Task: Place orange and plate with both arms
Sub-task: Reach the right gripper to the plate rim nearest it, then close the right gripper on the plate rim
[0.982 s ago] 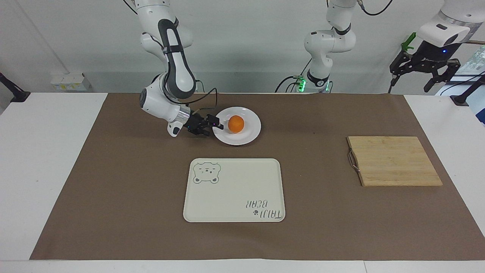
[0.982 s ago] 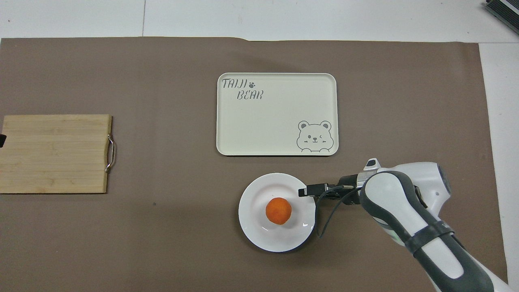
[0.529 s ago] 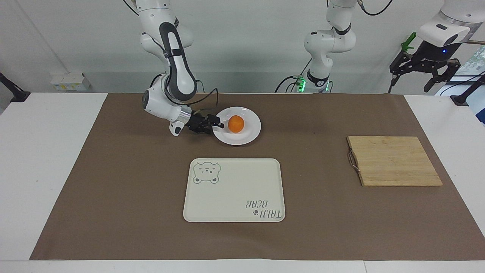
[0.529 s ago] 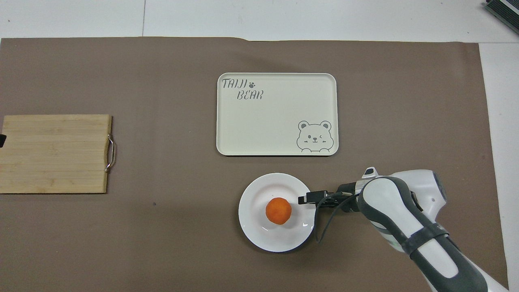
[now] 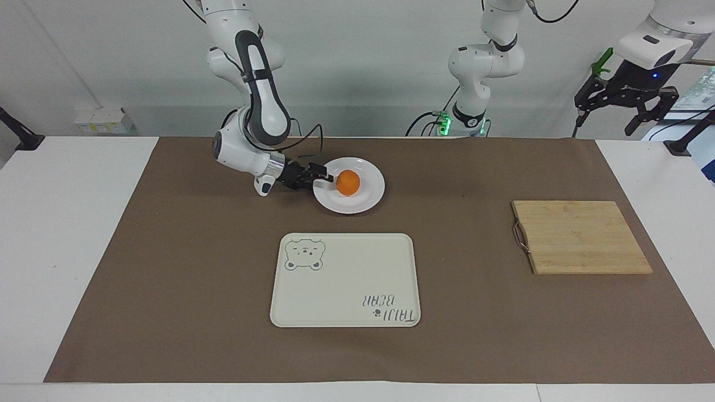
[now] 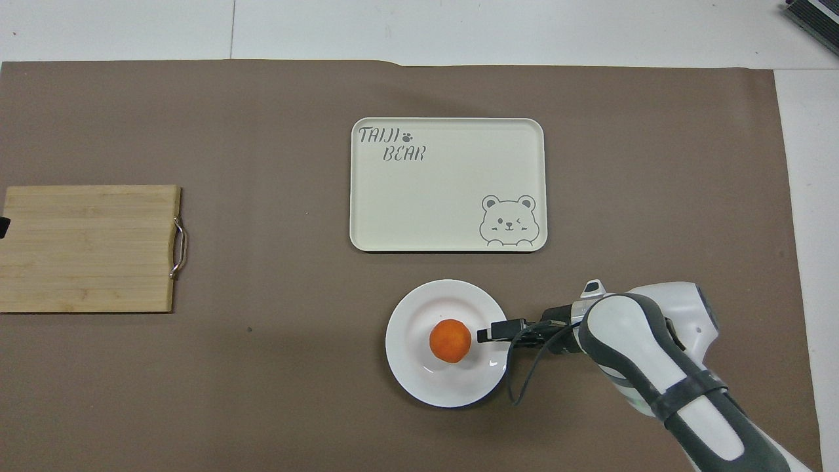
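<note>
Right hand (image 5: 319,177) sits low at the plate's (image 5: 368,198) rim, centre-left of the facing frame, fingers apart, holding nothing. In the overhead view one fingertip (image 6: 493,331) reaches over the rim toward the orange (image 6: 450,341); we can't tell if it touches the fruit or the dish.

Left hand (image 5: 625,100) waits upper right of the facing frame, raised off the mat's corner, fingers spread, empty.

The orange rests in the middle of the plate, lower centre of the overhead frame. The plate lies on the brown mat (image 5: 475,346); the bear tray (image 5: 346,290) is below it in the facing frame, apart from it. The cutting board (image 5: 581,237) is at mid-right, well apart.

Handling, as we judge it:
- Orange: light, firm, round, so it will roll. Pinch across its widest part, fingers either side, and don't crush it.
- Plate: stiff, glossy, breakable, slippery at the rim. Pinch the raised rim only, lift level, or the orange rolls off.
- Tilting the plate with the fruit aboard is the main risk.

Against a second ago:
- Right hand has slid toward the orange; the fingertip that sat at the rim nearest the tray is now aimed at the fruit.
- The elbow has drawn back a bit.
- Orange, plate, tray, board and left hand are unmoved.
- Both hands were spread then too.
</note>
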{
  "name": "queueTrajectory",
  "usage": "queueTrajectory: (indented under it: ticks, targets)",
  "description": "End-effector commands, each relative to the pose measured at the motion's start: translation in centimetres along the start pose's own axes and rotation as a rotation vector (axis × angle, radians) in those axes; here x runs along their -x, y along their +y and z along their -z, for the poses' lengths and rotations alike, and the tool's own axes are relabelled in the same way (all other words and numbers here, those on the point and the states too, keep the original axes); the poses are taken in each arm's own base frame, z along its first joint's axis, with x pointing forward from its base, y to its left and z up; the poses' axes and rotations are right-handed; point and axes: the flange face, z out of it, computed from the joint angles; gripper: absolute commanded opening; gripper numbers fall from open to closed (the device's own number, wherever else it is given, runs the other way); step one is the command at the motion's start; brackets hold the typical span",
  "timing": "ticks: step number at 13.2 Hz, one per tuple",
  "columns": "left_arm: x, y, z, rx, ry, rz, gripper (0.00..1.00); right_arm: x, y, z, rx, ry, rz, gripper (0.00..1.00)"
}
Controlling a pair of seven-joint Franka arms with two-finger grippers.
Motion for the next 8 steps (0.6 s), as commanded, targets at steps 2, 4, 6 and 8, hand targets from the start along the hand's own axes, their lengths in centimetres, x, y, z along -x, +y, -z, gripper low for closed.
queueTrajectory:
  ticks: [2, 4, 6, 8]
  targets:
    - [0.65, 0.18, 0.12, -0.005, -0.009, -0.008, 1.00, 1.95, 0.58, 0.08, -0.027, 0.002, -0.003, 0.73]
    - [0.65, 0.18, 0.12, -0.005, -0.009, -0.006, 1.00, 2.00, 0.59, 0.09, -0.027, 0.002, -0.017, 0.48]
    - [0.65, 0.18, 0.12, -0.005, -0.009, -0.006, 1.00, 1.98, 0.62, -0.07, -0.021, 0.004, -0.030, 0.07]
    - [0.65, 0.18, 0.12, -0.005, -0.009, -0.006, 1.00, 1.85, 0.60, -0.08, -0.018, 0.008, -0.038, 0.00]
